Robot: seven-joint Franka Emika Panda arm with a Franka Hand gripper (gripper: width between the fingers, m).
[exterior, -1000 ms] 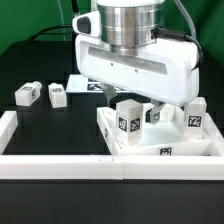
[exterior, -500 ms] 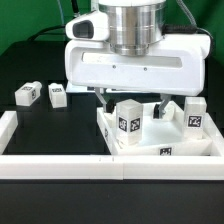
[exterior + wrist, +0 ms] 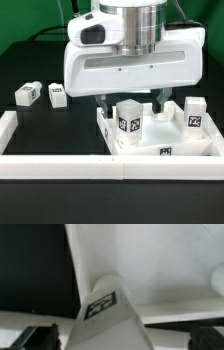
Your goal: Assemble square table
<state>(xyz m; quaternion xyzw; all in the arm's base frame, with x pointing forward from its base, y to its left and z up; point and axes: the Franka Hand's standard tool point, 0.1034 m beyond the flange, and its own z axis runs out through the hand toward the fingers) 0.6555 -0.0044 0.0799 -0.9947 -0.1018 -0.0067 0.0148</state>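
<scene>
The square table top, a white tray with a raised rim, lies at the exterior view's right. One white tagged leg stands upright on its near corner. My gripper hangs over that leg, open, with one finger on each side and not touching it. In the wrist view the leg rises between my dark fingertips, with gaps on both sides, and the top lies below. Another leg stands at the top's right side. Two loose legs lie on the black table at the left.
A long white border rail runs along the front, and another runs along the exterior view's left. The black table surface lies between the rails and the tray. My wide white gripper body hides the area behind the tray.
My gripper has turned in place; its fingers now flank the standing leg. The legs and the top have not moved.
</scene>
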